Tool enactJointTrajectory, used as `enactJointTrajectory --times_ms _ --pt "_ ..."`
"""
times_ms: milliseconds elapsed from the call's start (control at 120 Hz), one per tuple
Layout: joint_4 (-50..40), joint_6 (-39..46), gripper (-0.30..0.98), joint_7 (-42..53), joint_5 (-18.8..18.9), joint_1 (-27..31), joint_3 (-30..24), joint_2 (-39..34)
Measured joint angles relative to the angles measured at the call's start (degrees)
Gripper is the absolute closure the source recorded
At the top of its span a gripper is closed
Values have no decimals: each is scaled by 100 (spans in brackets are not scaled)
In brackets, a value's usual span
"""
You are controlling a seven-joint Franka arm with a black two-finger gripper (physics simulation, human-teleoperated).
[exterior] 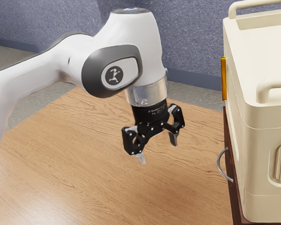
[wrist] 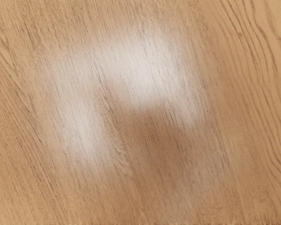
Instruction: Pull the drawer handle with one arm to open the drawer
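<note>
My black gripper (exterior: 158,151) hangs above the wooden table in the exterior view, fingers pointing down and spread wide, with nothing between them. To its right in that view, a curved silver handle (exterior: 219,164) is fixed to the front of a dark red-brown cabinet (exterior: 231,187). A gap separates the gripper from the handle. The drawer's edges are too hidden to tell how the drawer stands.
A large cream case (exterior: 262,122) with rounded handles rests on the cabinet at the exterior view's right. A gold-yellow strip (exterior: 223,78) stands along its side. Wood-grained tabletop (wrist: 243,140) lies beneath my hand in the wrist view.
</note>
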Motion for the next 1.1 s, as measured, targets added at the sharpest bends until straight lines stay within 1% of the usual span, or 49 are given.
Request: enactJointTrajectory --times_ms 117,433,667,817,950,1100 --pt "-300 253 0 95 5 -110 -39 -214" --pt "-313 722 0 493 14 -345 -170 -48" --pt "-85 969 0 705 19 -310 -324 232" --pt "-173 1242 0 805 13 -357 -349 210" --pt "-508 1636 0 874 6 -372 -352 61" --pt "-561 1939 0 950 5 -385 -353 41"
